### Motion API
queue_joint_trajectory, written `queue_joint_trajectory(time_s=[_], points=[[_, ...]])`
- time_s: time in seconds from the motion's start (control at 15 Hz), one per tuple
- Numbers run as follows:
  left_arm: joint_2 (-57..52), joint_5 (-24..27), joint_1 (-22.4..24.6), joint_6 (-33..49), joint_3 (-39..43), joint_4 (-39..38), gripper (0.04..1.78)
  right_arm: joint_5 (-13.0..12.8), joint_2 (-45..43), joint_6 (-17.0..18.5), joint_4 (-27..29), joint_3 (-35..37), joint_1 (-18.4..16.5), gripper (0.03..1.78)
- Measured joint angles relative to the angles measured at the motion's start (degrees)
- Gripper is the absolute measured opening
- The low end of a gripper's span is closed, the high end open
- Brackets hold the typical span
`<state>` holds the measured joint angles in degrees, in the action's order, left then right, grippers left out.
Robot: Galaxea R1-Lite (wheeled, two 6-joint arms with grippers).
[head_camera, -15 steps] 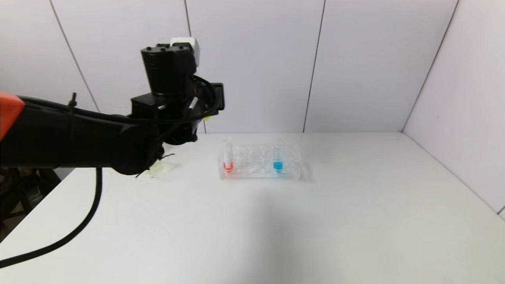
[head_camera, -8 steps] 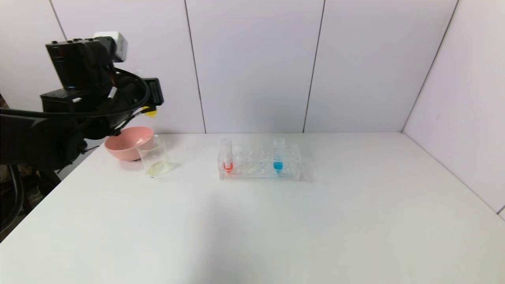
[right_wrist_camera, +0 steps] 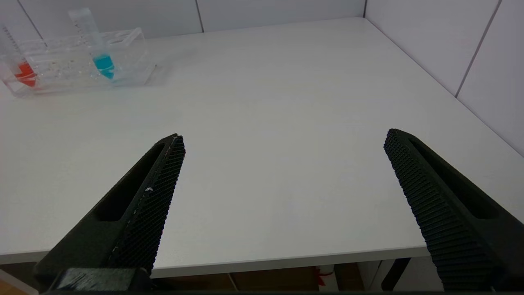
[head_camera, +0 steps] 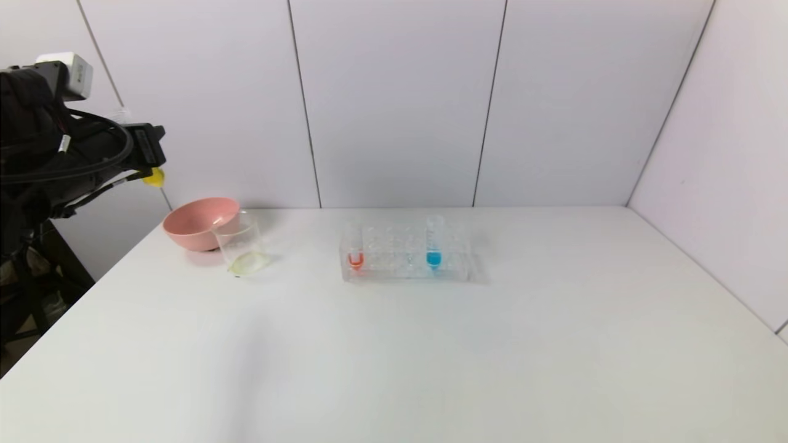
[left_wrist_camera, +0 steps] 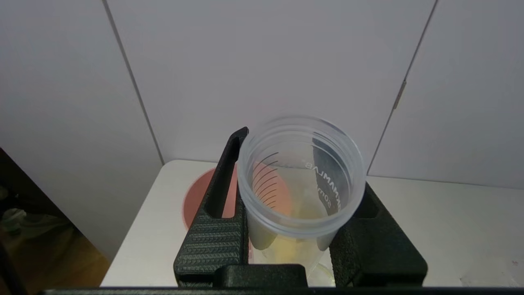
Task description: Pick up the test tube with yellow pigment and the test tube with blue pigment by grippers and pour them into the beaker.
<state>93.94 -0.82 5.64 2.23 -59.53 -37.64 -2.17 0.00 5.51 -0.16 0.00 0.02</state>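
Note:
My left gripper is shut on the test tube with yellow pigment, whose open mouth faces the wrist camera. In the head view this gripper hangs high, past the table's left edge, with the tube's yellow tip showing below it. The beaker stands on the table beside the bowl with a yellowish film at its bottom. The test tube with blue pigment stands upright in the clear rack. My right gripper is open and empty over the table's near edge, far from the blue tube.
A pink bowl sits at the back left, touching the beaker's far side. A red-tipped tube stands at the rack's left end. White wall panels close the back and right sides. The table drops off at its left edge.
My left arm has swung left and back, from above the beaker to beyond the table's left edge, still holding the tube. The bowl and beaker have come into view.

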Motion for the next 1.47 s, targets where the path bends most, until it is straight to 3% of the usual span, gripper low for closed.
queue_joint_trajectory(time_s=[0.13,0.27,0.47,1.0,1.47], points=[[-0.3,4.8,4.5,0.0,0.0,0.0,0.54,0.0,0.0,0.0,0.0,0.0,0.0,1.77],[-0.3,6.0,6.2,0.0,0.1,0.0,0.54,0.0,0.0,0.0,0.0,0.0,0.0,1.77],[-0.3,6.7,6.9,-0.5,-0.3,0.2,0.54,0.0,0.0,0.0,0.0,0.0,0.0,1.77],[0.6,16.8,8.6,-4.8,-0.7,0.5,0.54,0.0,0.0,0.0,0.0,0.0,0.0,1.77],[2.6,20.3,11.4,-11.8,0.3,0.5,0.54,0.0,0.0,0.0,0.0,0.0,0.0,1.77]])
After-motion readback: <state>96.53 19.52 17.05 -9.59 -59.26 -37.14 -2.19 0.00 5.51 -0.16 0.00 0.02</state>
